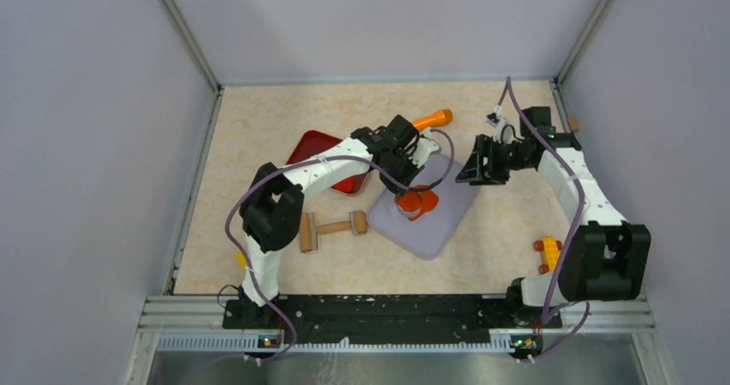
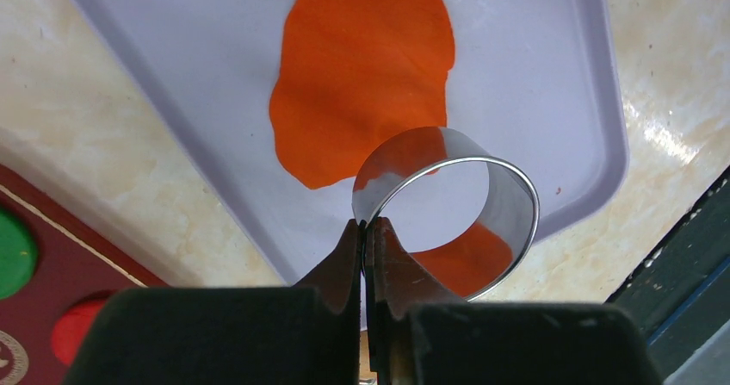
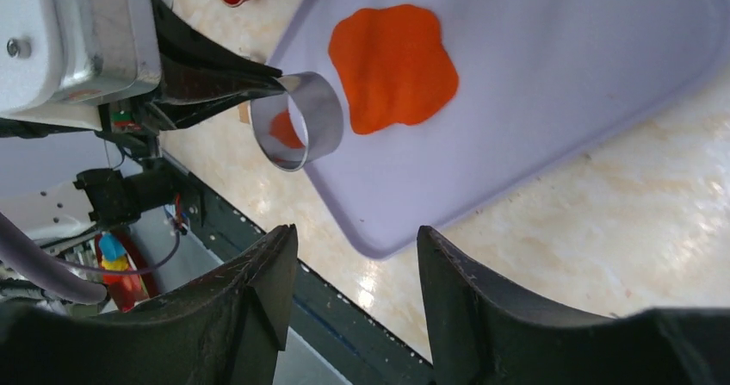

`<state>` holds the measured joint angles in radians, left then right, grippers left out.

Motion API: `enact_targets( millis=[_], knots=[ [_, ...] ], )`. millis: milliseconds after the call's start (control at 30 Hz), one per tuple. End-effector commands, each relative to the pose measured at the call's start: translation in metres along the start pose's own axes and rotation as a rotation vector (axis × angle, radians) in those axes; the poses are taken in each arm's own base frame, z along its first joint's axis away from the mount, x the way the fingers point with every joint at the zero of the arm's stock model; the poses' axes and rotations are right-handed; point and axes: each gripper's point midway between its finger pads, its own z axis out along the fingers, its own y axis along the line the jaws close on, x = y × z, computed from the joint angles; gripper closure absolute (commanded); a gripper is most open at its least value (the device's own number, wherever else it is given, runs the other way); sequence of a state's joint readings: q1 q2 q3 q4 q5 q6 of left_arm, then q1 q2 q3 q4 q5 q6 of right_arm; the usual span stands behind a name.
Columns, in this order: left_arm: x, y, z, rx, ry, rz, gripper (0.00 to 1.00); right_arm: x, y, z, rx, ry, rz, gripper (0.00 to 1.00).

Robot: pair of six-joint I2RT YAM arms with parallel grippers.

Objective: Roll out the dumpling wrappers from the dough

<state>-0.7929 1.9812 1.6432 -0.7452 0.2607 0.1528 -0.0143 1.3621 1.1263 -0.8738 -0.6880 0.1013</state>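
A flattened orange dough sheet [image 1: 419,201] with an uneven outline lies on the lavender mat [image 1: 430,230]. It also shows in the left wrist view [image 2: 366,66] and the right wrist view [image 3: 393,65]. My left gripper [image 2: 367,223] is shut on the wall of a shiny metal ring cutter [image 2: 508,221] and holds it just off the near edge of the dough. The cutter also shows in the right wrist view [image 3: 314,114]. My right gripper [image 3: 355,234] is open and empty, beside the mat's right edge [image 1: 472,171]. A small orange-red round disc [image 2: 77,329] lies in the red tray, partly hidden.
The red tray [image 1: 314,151] sits left of the mat and also holds a green disc [image 2: 13,251]. A wooden roller [image 1: 333,226] lies in front of the tray. An orange-handled tool [image 1: 432,119] lies behind the mat. A yellow-orange toy [image 1: 547,249] sits near the right arm's base.
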Motion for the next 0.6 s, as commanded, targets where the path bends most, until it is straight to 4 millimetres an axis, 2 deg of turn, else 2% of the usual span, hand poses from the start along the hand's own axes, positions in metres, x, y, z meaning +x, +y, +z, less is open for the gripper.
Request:
enact_targets(
  millis=[0, 100, 200, 300, 433, 567],
  knots=[
    [-0.026, 0.008, -0.010, -0.019, -0.075, -0.149, 1.00, -0.021, 0.032, 0.025, -0.119, -0.017, -0.102, 0.48],
    [-0.031, 0.020, -0.011, -0.033, -0.069, -0.228, 1.00, -0.026, 0.026, 0.045, -0.097, -0.041, -0.063, 0.51],
    [-0.036, 0.033, -0.007, -0.059, -0.046, -0.266, 1.00, -0.036, 0.016, 0.055, -0.040, -0.081, 0.032, 0.50],
    [-0.043, 0.035, -0.008, -0.002, -0.070, -0.300, 1.00, -0.041, 0.021, 0.060, -0.012, -0.100, -0.052, 0.48],
    [-0.043, 0.036, 0.003, 0.010, -0.078, -0.343, 1.00, -0.039, 0.020, 0.066, -0.027, -0.102, -0.035, 0.49],
    [-0.039, 0.034, 0.004, -0.007, -0.082, -0.356, 1.00, -0.034, 0.014, 0.072, -0.021, -0.090, -0.055, 0.57]
  ],
)
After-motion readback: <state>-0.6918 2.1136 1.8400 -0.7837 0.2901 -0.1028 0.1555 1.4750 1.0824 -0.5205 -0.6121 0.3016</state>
